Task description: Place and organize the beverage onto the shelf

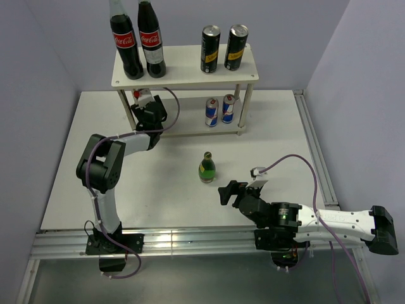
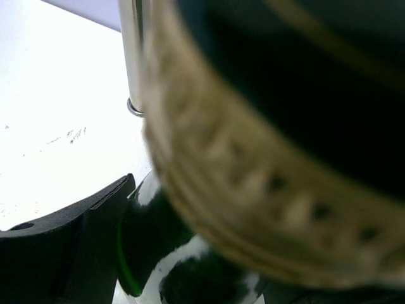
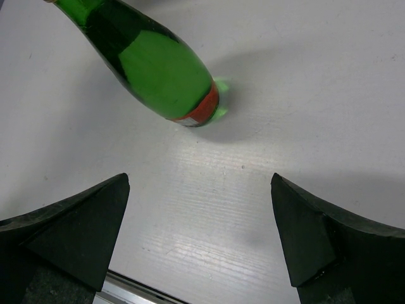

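Observation:
The white two-tier shelf [image 1: 190, 75] stands at the back. Two black-and-yellow cans [image 1: 211, 49] are on its top board, and two blue-and-silver cans [image 1: 219, 111] on the lower board's right. My left gripper [image 1: 145, 102] reaches in at the lower tier's left end, shut on a small green bottle [image 1: 143, 95]. In the left wrist view that dark green bottle [image 2: 158, 240] fills the frame against my finger [image 2: 63, 253]. A second green bottle [image 1: 207, 168] stands mid-table, also seen in the right wrist view [image 3: 152, 69]. My right gripper [image 1: 231, 193] [image 3: 199, 234] is open just short of it.
Two large red-labelled cola bottles [image 1: 138, 41] take up the left of the top board. A pale shelf leg [image 2: 133, 57] stands close beside the held bottle. A metal rail [image 1: 190, 244] runs along the table's near edge, and grey walls close in both sides.

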